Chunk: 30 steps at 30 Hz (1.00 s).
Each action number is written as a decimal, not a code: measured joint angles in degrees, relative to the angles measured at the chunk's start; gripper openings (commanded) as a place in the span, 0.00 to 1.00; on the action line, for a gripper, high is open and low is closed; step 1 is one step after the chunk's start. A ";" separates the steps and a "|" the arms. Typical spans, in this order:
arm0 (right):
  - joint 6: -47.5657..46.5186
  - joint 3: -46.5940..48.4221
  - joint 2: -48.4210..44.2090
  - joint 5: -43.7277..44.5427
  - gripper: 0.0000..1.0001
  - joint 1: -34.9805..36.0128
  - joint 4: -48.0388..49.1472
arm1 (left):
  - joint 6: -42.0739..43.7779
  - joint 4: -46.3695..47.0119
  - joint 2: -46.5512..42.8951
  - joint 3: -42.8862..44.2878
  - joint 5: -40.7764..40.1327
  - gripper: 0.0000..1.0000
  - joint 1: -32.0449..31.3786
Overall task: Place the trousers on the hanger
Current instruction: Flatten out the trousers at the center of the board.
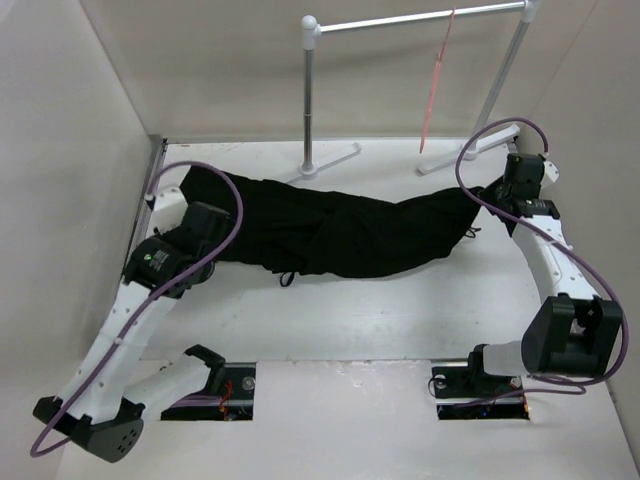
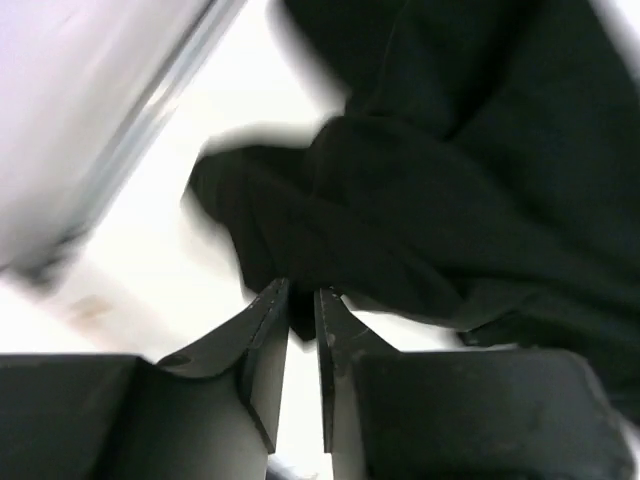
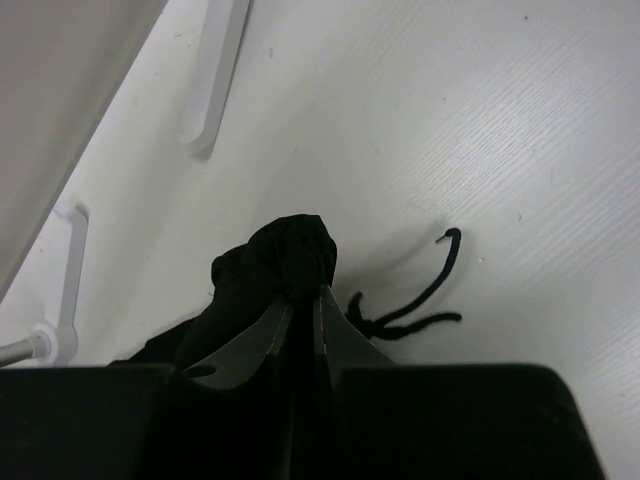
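Observation:
The black trousers (image 1: 340, 235) lie stretched left to right across the white table, between my two arms. My left gripper (image 1: 205, 215) is at their left end. In the left wrist view its jaws (image 2: 300, 292) stand almost together, with a fold of the trousers (image 2: 450, 150) pinched between the tips. My right gripper (image 1: 495, 200) is at their right end, and in the right wrist view it (image 3: 305, 292) is shut on a bunched knot of the trousers (image 3: 280, 260). The thin pink-red hanger (image 1: 437, 85) hangs edge-on from the rail at the back.
A white-and-grey garment rail (image 1: 420, 20) stands at the back, with its flat feet (image 1: 330, 160) on the table just behind the trousers. A black drawstring (image 3: 420, 300) trails on the table beside the right jaws. A wall (image 1: 70, 150) closes the left side.

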 measured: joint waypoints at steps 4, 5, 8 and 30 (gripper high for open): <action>0.31 0.68 2.73 0.04 0.03 -0.79 0.55 | -0.50 -3.93 -0.28 -12.20 1.77 0.24 2.27; 0.44 1.36 4.42 0.13 0.03 -1.20 0.57 | -0.74 -4.31 -0.31 -14.69 2.95 0.26 3.30; 0.83 3.89 9.81 0.42 0.18 -2.58 0.50 | -1.27 -5.60 -1.68 -18.08 6.10 0.45 5.99; 4.02 -25.42 -18.93 0.00 0.38 2.99 -1.31 | -1.99 32.74 28.76 -6.34 19.69 0.55 22.93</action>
